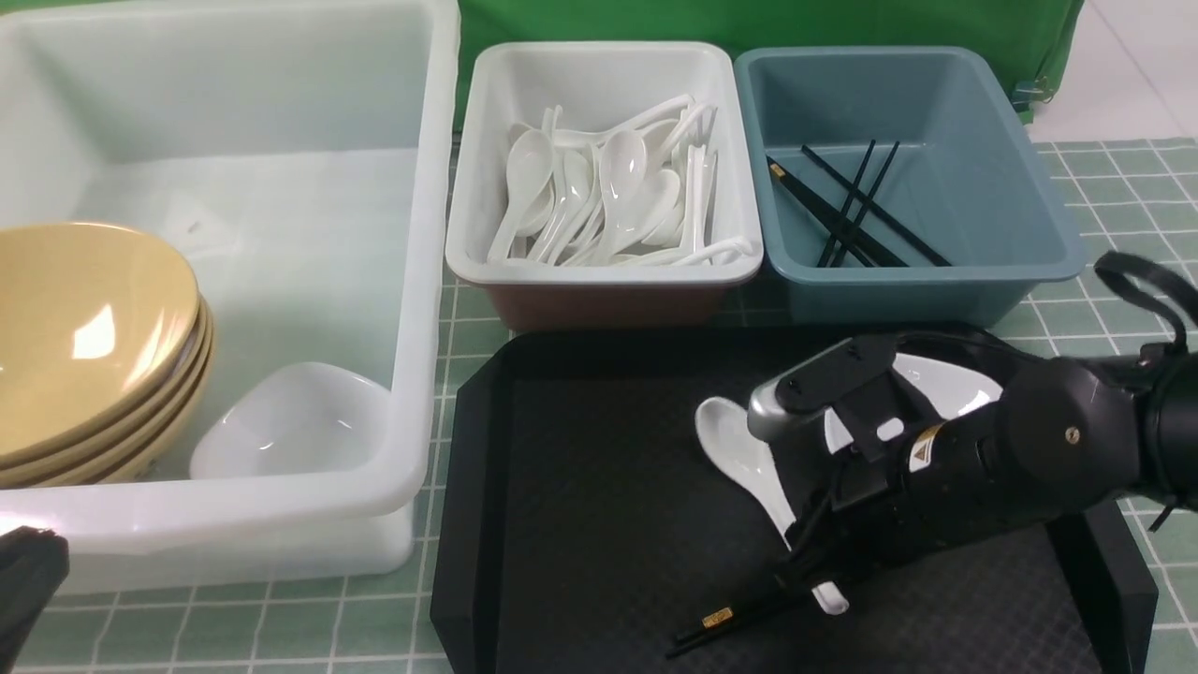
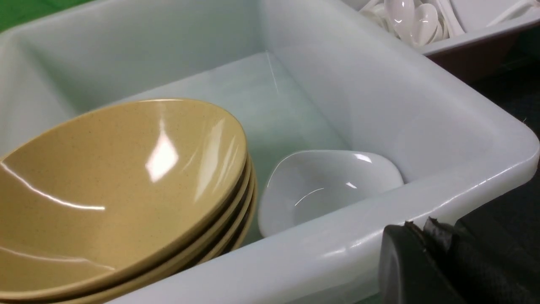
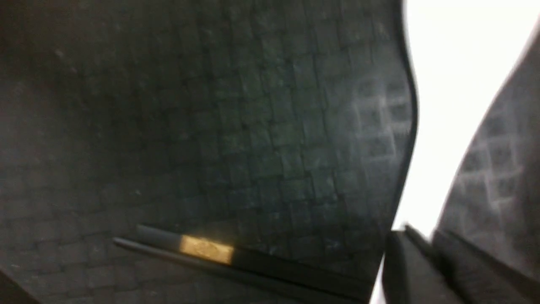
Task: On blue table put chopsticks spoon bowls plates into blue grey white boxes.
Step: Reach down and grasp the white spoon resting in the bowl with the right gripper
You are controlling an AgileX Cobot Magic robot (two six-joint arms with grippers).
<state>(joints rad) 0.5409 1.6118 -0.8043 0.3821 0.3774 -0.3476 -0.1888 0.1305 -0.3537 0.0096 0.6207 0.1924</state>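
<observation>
Currently lower right: right gripper (image 3: pixel 422 238) nearly closed on spoon (image 1: pixel 749 459) handle, chopsticks (image 1: pixel 721 622) beside. Lower left: left gripper (image 2: pixel 426 230) closed, empty, near tub (image 2: pixel 320 249).

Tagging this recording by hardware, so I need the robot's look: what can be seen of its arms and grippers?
The right arm is black, with rounded housings, small screws, black cables looping at its rear, a silvery rounded part and a white label bearing a warning triangle. The right gripper has dark, narrow fingers. The left gripper looks dark grey.
</observation>
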